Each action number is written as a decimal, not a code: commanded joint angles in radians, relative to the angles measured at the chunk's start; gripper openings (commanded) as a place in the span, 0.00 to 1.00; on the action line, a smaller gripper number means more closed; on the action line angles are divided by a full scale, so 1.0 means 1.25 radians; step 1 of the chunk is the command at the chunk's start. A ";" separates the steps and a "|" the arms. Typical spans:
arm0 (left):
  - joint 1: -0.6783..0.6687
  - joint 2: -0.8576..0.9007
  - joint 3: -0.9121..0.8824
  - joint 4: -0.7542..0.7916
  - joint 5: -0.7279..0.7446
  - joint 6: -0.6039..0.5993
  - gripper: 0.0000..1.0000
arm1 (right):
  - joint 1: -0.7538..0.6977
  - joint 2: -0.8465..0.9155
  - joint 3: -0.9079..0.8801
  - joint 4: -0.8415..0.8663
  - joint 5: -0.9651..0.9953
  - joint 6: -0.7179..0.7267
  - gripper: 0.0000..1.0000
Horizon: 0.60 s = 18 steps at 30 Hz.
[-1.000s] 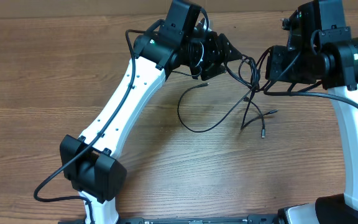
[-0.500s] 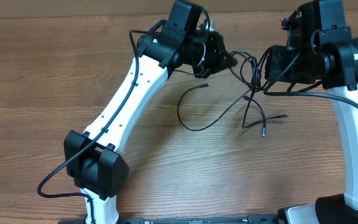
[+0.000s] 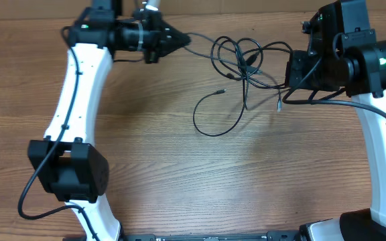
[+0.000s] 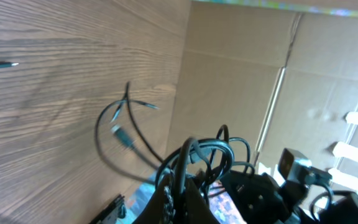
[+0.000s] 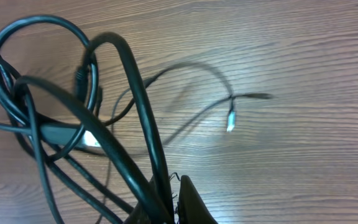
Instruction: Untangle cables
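Wood counter (image 3: 179, 187): our left hand (image 3: 181, 39) pulled far left, right hand (image 3: 289, 73) stayed; both clamp the cables (image 3: 246, 61), now stretched tighter.

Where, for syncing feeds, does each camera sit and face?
Overhead: above the table, looking down; left tool and right tool show.
Left wrist: on the left arm, facing across the table toward cardboard; left tool shows.
Right wrist: on the right arm, facing down at the table; right tool shows.
All share the cables.
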 commanded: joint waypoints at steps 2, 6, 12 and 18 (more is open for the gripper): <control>0.109 -0.002 0.004 -0.035 0.054 0.108 0.04 | -0.007 -0.010 0.003 -0.005 0.036 -0.003 0.04; 0.211 -0.002 0.004 -0.058 0.067 0.135 0.04 | -0.007 -0.010 0.003 -0.005 0.036 0.000 0.04; 0.365 -0.002 0.004 -0.059 0.068 0.149 0.04 | -0.007 -0.010 0.003 -0.005 0.035 0.000 0.04; 0.490 -0.002 0.004 -0.056 0.067 0.149 0.04 | -0.007 -0.010 0.003 -0.005 0.036 0.000 0.04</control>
